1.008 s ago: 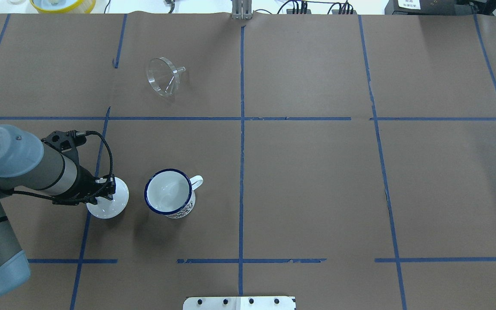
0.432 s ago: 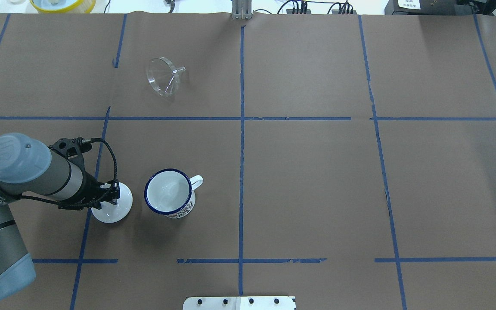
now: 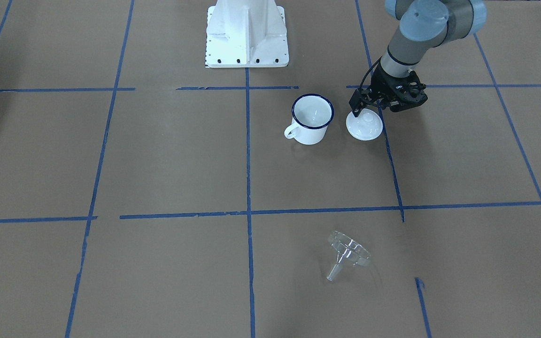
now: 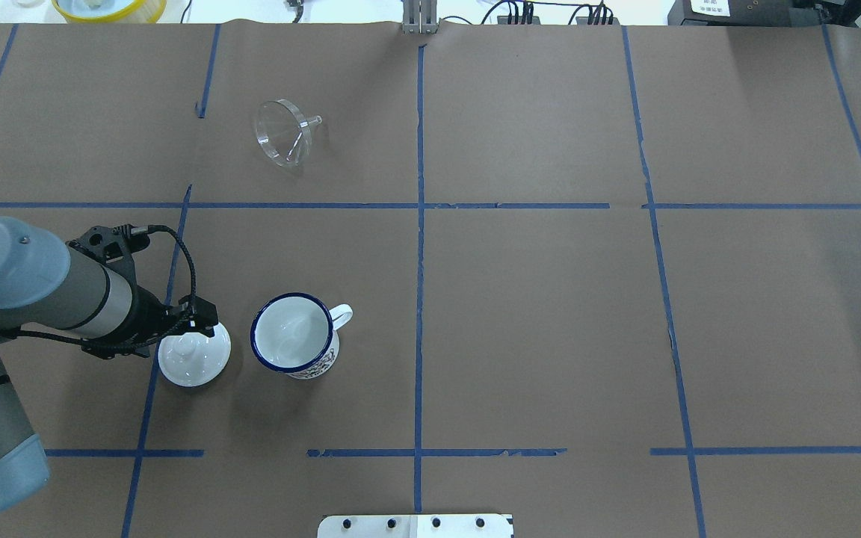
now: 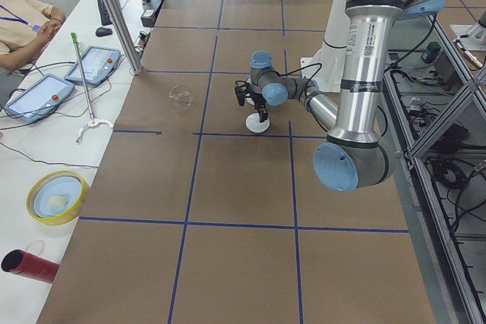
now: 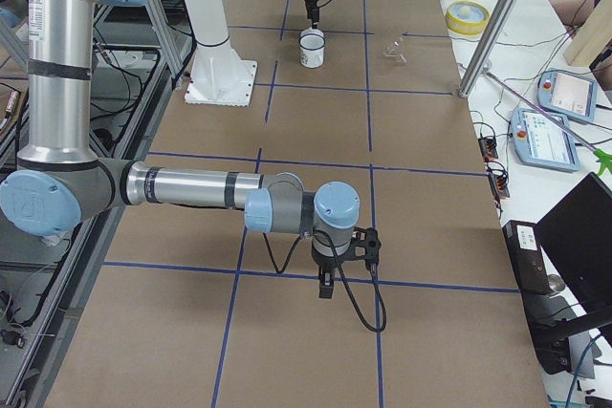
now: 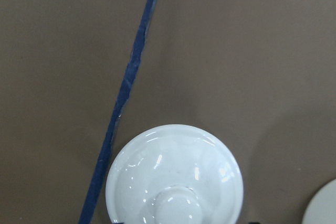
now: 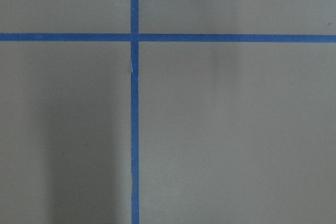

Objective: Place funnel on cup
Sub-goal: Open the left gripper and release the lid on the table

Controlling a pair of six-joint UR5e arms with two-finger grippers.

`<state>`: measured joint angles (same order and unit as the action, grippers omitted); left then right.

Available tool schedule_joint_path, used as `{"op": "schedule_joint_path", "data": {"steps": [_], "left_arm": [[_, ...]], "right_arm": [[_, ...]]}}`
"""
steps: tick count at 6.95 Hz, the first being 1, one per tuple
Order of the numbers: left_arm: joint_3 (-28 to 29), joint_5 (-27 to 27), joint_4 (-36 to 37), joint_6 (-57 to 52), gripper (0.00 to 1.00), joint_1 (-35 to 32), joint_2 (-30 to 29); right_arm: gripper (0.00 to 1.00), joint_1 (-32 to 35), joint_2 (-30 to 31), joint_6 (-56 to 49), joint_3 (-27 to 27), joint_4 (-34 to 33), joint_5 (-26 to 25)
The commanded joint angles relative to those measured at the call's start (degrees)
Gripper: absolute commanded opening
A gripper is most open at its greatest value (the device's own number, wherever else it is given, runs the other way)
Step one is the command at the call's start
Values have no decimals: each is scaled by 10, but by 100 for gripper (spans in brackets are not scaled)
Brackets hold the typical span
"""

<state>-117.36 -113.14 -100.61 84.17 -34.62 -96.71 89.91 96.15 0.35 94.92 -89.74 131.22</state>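
Lying on its side, the funnel (image 4: pixel 285 142) is well apart from the cup (image 4: pixel 294 344), which stands upright and uncovered. Just beside the cup, the white lid (image 4: pixel 193 359) now rests on the table (image 4: pixel 550 336) with its knob free. The left gripper (image 4: pixel 193 327) has released it and risen, its jaws seemingly apart and empty. I judge that gripping the lid again comes next. For the right gripper (image 6: pixel 325 286), I cannot tell.

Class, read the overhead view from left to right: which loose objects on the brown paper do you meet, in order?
In order: white knobbed lid → cup. The funnel is left out: it lies farther back, across the same span as the cup.
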Motion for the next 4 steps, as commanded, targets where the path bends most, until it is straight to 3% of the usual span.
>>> {"op": "schedule_joint_path", "data": {"steps": [1, 2, 4], "left_arm": [[14, 1, 71, 6, 100, -57, -90], [93, 5, 54, 89, 100, -76, -153], [192, 32, -155, 230, 100, -97, -168]], "right_arm": [[100, 0, 0, 0, 0, 0, 0], [100, 0, 0, 0, 0, 0, 0], [100, 0, 0, 0, 0, 0, 0]]}}
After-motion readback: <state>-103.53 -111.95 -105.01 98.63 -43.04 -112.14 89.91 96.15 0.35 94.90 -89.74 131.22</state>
